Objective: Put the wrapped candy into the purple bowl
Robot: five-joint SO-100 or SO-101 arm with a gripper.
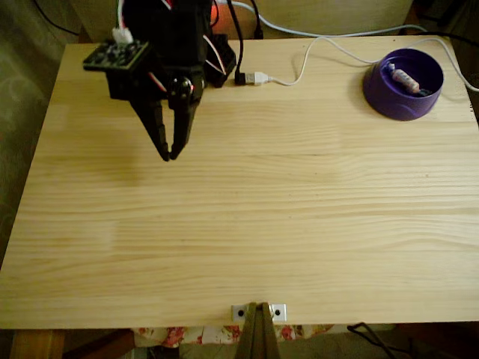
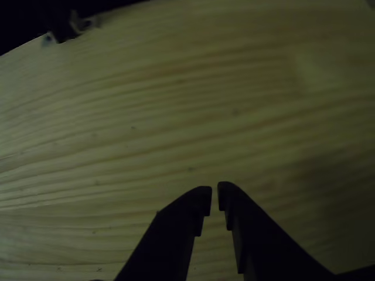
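In the fixed view the round purple plastic bowl [image 1: 403, 84] sits at the far right corner of the pale wooden bench [image 1: 247, 224], the tiny wrapped candy [image 1: 404, 78] inside it. The black two-finger gripper [image 1: 171, 155] hangs far left, white USB cable [image 1: 299, 71] between them.

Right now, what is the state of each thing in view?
candy: lying inside the bowl
bowl: upright on the table, holding the candy
gripper: shut, empty, over bare table, away from the bowl
fingers: nearly touching, nothing between them
cable: plugged together, lying loose on the table
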